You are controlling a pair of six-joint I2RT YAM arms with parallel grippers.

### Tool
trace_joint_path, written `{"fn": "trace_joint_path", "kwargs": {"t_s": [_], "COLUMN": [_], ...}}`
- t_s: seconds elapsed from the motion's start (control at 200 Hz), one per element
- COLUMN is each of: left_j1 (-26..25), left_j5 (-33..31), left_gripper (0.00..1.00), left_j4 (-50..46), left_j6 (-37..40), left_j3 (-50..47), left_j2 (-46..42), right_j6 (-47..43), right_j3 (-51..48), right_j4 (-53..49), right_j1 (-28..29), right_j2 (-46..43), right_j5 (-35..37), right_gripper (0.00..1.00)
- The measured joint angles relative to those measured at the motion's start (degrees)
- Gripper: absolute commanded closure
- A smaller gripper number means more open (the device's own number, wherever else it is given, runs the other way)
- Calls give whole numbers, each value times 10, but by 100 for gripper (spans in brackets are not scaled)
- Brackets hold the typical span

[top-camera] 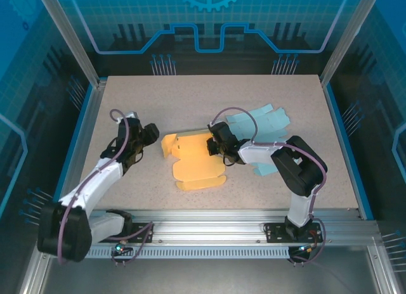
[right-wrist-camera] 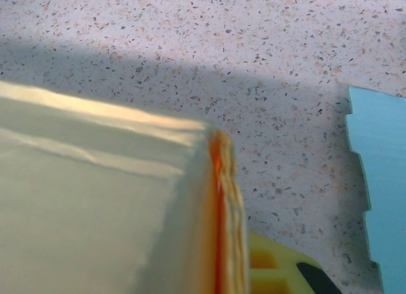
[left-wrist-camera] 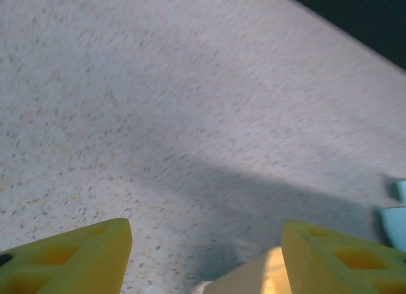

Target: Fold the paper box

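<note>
While right gripper (top-camera: 217, 147) clamps flat orange paper box blank (top-camera: 196, 170), left gripper (top-camera: 150, 133) hangs open, empty; likely floppy, so grip flap edges.

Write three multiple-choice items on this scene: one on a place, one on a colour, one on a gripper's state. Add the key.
1. Where does the blue paper lie?
A. right of the orange sheet
B. left of it
C. on top of it

2. What colour is the sheet at the right gripper?
A. blue
B. orange
C. white

3. How does the left gripper stand?
A. shut on paper
B. open, holding nothing
C. shut, empty

Key:
1 A, the top view shows the blue paper to the right.
2 B, an orange edge meets it in the right wrist view.
3 B, its jaws stand apart over bare table.
</note>
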Motion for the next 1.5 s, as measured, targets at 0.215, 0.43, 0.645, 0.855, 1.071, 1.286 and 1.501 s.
{"fn": "trace_joint_path", "kwargs": {"t_s": [0.215, 0.43, 0.645, 0.855, 1.071, 1.286, 1.501], "left_j1": [3, 2, -3, -35, -60, -68, -90], "left_j5": [13, 50, 84, 103, 117, 149, 153], "left_gripper": [46, 48, 50, 50, 49, 49, 49], "left_j4": [25, 58, 84, 84, 89, 134, 156], "left_j6": [0, 0, 0, 0, 6, 40, 79], "left_j3": [-1, -2, -27, -53, -66, -71, -57], "left_j2": [103, 128, 127, 104, 78, 89, 145], "right_j6": [0, -1, 0, 0, 0, 0, 0], "right_j3": [0, 0, 6, 14, 17, 21, 21], "right_j4": [0, 0, -7, -9, -11, -11, -13], "right_j1": [0, 0, 0, 0, 0, 0, 0], "right_j2": [0, 0, 1, 5, 8, 13, 13], "right_j5": [0, 0, 1, 5, 4, 4, 10], "right_gripper": [98, 98, 98, 98, 98, 98, 98]}}
